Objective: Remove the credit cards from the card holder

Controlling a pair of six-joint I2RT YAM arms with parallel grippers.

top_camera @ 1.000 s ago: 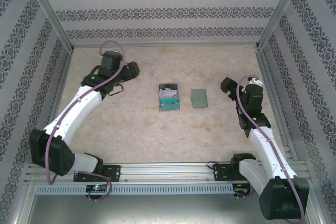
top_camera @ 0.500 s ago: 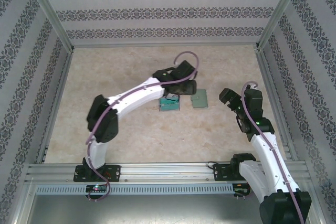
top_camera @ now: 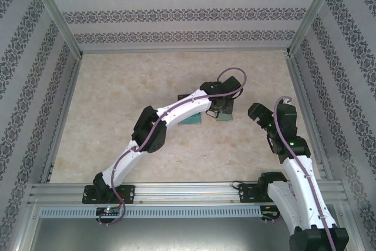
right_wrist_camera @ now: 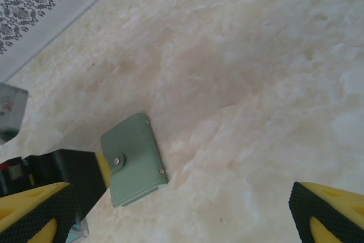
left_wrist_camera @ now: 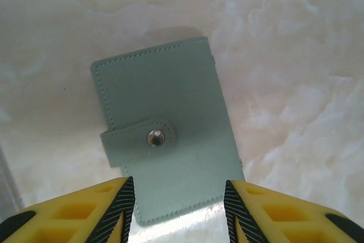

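Note:
The card holder (left_wrist_camera: pixel 165 123) lies shut and flat on the table, grey-green with its tab snapped down. My left gripper (left_wrist_camera: pixel 179 211) hovers over its near end, jaws partly apart on either side of it, not gripping. From above, the left gripper (top_camera: pixel 221 107) covers most of the holder (top_camera: pixel 224 118). The credit cards (top_camera: pixel 191 120) lie just left of it, mostly hidden under my left arm. My right gripper (top_camera: pixel 255 113) stands wide open to the right of the holder (right_wrist_camera: pixel 133 160), with nothing between its fingertips (right_wrist_camera: pixel 34 217).
The pale marbled table (top_camera: pixel 117 104) is bounded by patterned walls (top_camera: pixel 176 13) at the back and sides. An aluminium rail (top_camera: pixel 188 192) runs along the near edge. Metal posts (top_camera: pixel 56 13) stand at the back corners.
My left arm has swung from the far left, across the cards, to above the card holder, and its jaws have narrowed. The right arm has shifted only slightly.

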